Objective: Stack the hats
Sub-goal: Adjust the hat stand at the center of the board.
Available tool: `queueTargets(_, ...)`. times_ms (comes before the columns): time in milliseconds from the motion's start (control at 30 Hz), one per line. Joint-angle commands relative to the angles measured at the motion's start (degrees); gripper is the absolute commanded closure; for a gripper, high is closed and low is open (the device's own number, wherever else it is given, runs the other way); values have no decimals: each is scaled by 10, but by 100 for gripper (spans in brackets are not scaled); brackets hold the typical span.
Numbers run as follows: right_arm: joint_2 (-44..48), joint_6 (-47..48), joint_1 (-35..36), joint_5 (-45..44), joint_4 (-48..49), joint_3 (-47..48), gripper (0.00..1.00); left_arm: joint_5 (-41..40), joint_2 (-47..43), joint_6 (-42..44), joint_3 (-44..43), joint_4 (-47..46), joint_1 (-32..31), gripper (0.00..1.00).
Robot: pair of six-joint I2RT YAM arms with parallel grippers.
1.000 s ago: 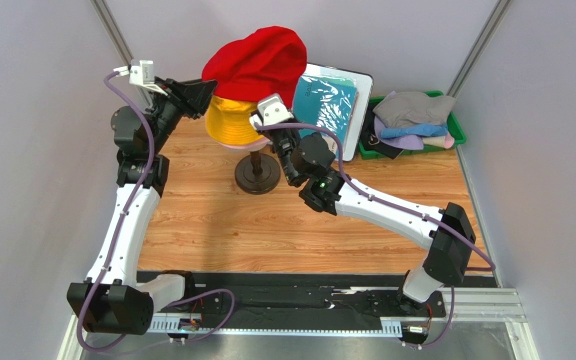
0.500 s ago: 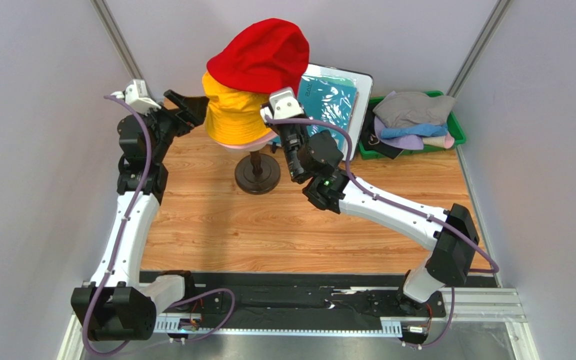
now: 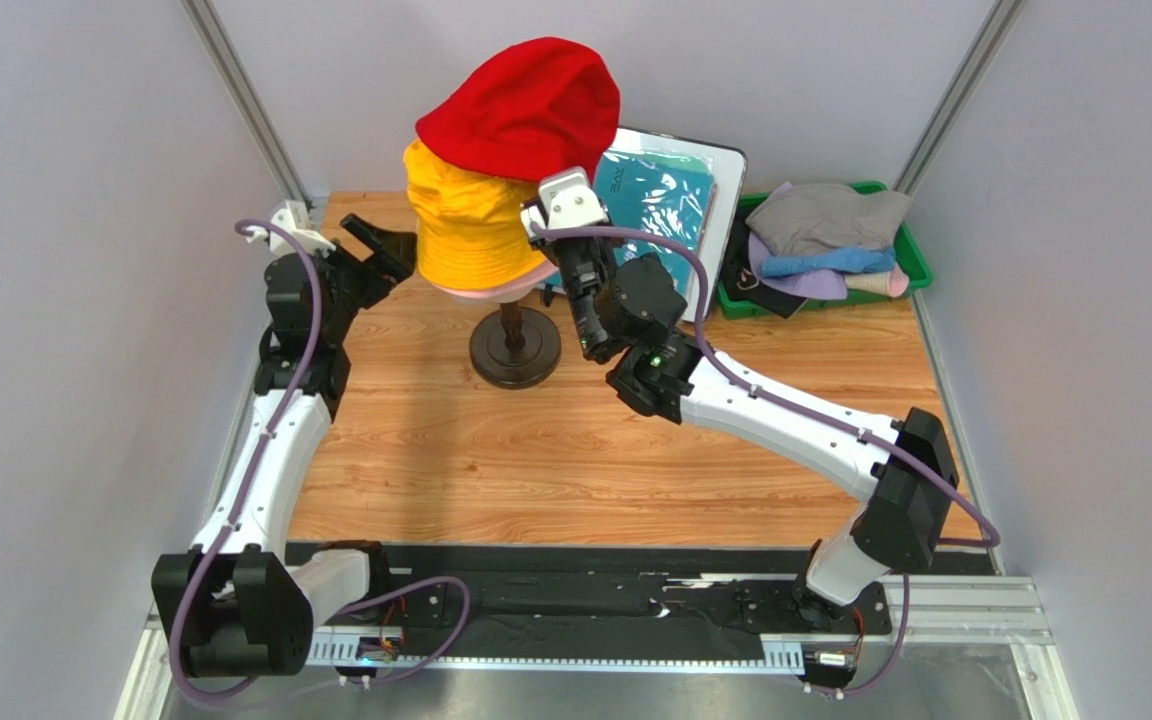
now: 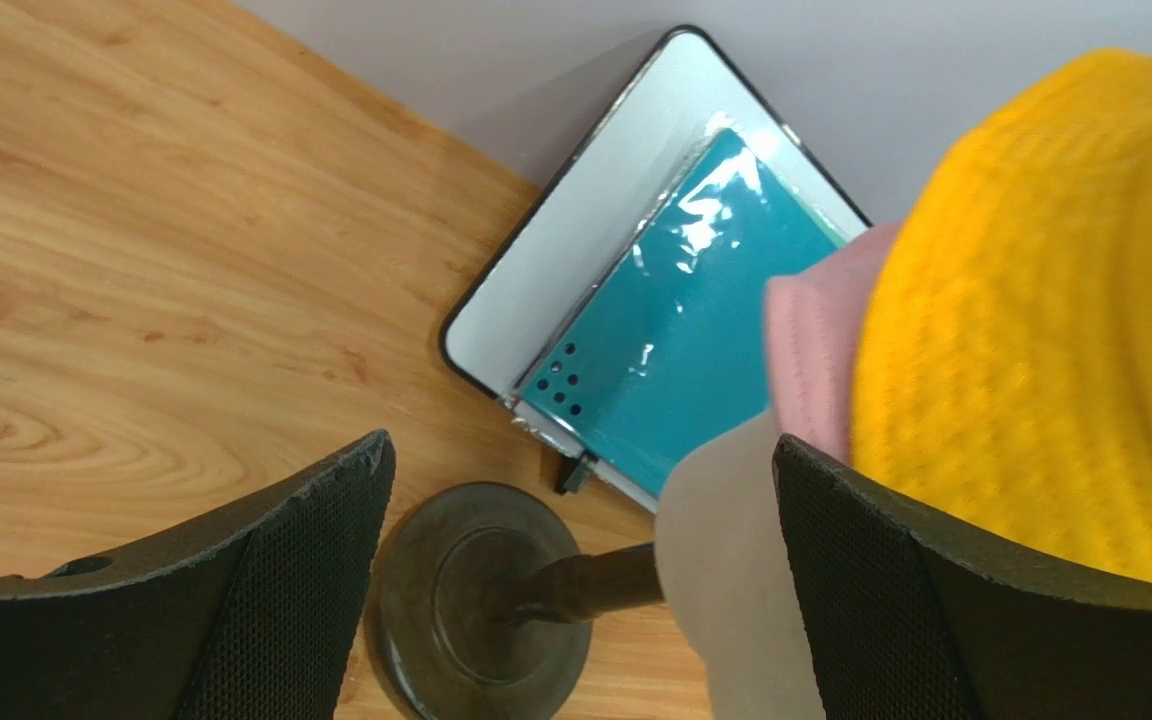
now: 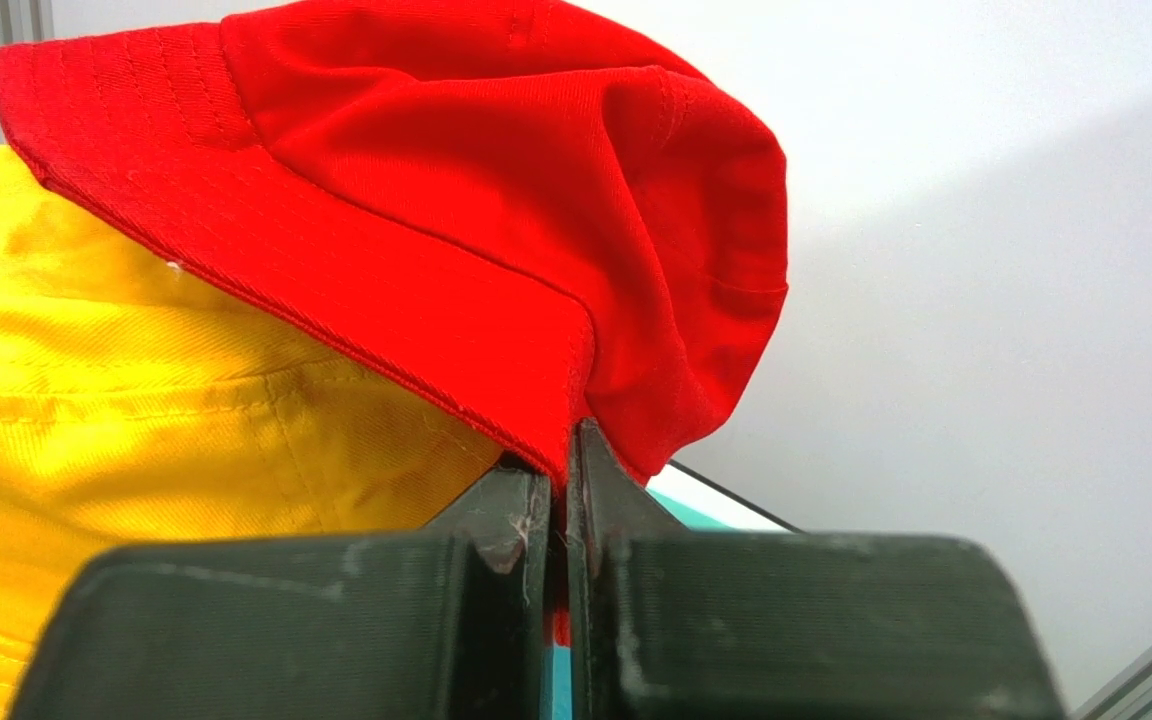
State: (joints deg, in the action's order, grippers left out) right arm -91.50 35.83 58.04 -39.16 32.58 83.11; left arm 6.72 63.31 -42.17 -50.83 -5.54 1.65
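The red hat [image 3: 522,108] tops the stack, perched high and skewed on the crown of the orange-yellow hat [image 3: 470,225] rather than pulled down over it. A pink hat [image 4: 815,353] shows as a rim beneath, and all three are carried on the mannequin head [image 4: 729,578] above its dark base [image 3: 515,348]. Your right gripper [image 5: 567,473] is clenched on the red hat's brim at its right side. Your left gripper [image 4: 579,450] stands released, jaws wide, just beside the orange-yellow hat and holding nothing. Risk noted: the red hat looks only loosely seated. Withdraw the right arm with its jaws closed and you would likely drag the hat off; a hard tug could also rock the stand. Loose cloths [image 3: 830,240] lie in the green bin [image 3: 913,263] at the far right.
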Motion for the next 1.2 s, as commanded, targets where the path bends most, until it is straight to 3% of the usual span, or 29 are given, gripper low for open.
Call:
queueTargets(0, 28, -24, -1, 0, -1, 27, 100, 12, 10, 2, -10, -18, 2, 1)
queueTargets(233, 29, -17, -1, 3, -13, 38, 100, 15, 41, 16, -23, -10, -15, 1)
queueTargets(833, 72, 36, -1, 7, -37, 48, 100, -43, 8, 26, 33, -32, -169, 1)
queueTargets(1067, 90, 61, -1, 18, -52, 56, 100, -60, 28, 59, 11, -56, -268, 0)
queueTargets(1167, 107, 71, -1, 15, -52, 29, 100, -66, 26, 53, 11, -53, -277, 1)
